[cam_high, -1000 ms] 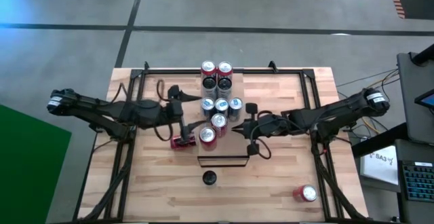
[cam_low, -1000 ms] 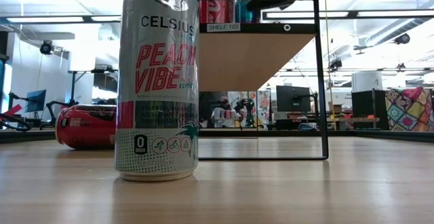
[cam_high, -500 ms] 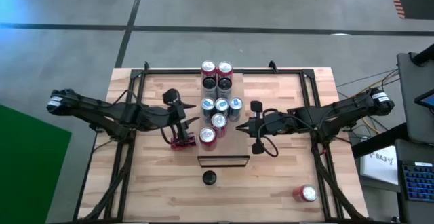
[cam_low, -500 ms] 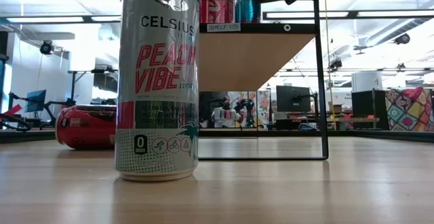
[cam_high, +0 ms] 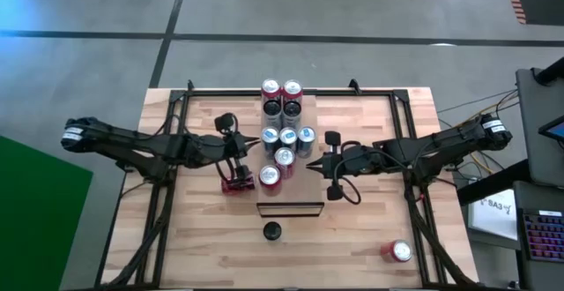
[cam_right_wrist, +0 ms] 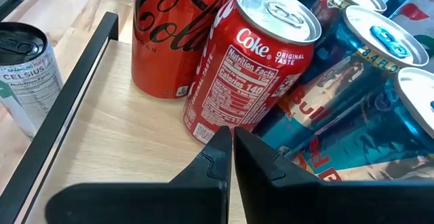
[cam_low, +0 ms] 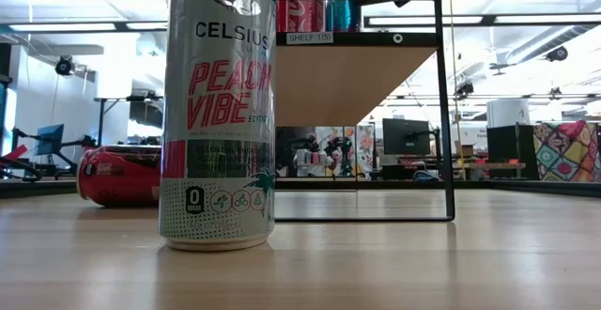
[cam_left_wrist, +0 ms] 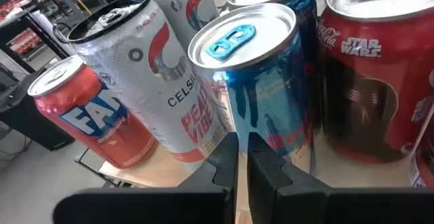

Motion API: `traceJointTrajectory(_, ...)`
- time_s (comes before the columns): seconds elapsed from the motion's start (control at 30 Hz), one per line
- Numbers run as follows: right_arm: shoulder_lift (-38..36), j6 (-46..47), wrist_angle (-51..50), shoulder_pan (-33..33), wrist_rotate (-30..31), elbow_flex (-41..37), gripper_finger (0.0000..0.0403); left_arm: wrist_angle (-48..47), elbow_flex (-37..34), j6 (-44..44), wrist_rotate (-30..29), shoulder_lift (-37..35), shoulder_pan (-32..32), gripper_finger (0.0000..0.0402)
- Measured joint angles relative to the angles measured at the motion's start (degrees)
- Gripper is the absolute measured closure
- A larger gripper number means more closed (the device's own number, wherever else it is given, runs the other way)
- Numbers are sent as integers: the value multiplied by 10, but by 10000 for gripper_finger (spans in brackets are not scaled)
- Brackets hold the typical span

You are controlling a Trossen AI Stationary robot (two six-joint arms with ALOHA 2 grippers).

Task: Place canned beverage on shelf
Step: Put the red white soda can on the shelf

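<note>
Since the earlier frame the left tool (cam_high: 240, 160) has been closed, empty, beside the shelf (cam_high: 287, 194). The right tool (cam_high: 310, 165) is closed, empty. A red can (cam_high: 236, 183) lies on the desk (cam_high: 352, 238).

Planked wooden tabletop (cam_high: 361, 238), green panel (cam_high: 35, 212) on the grey floor (cam_high: 264, 9).

We are looking at two dark, nearly black arms built of slim jointed segments, each wearing a pale grey band near its outer end and trailing black cables in loops. The left claw (cam_high: 234, 162) and the right claw (cam_high: 315, 165) are showing matte black, angular fingers (cam_left_wrist: 224, 157) with flat inner faces and stepped edges.
</note>
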Motion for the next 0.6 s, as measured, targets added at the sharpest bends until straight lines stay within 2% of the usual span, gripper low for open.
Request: traceJointTrajectory(0.6,0,4,0,0,0,0,394,12,0,-1,-10,11,0,401)
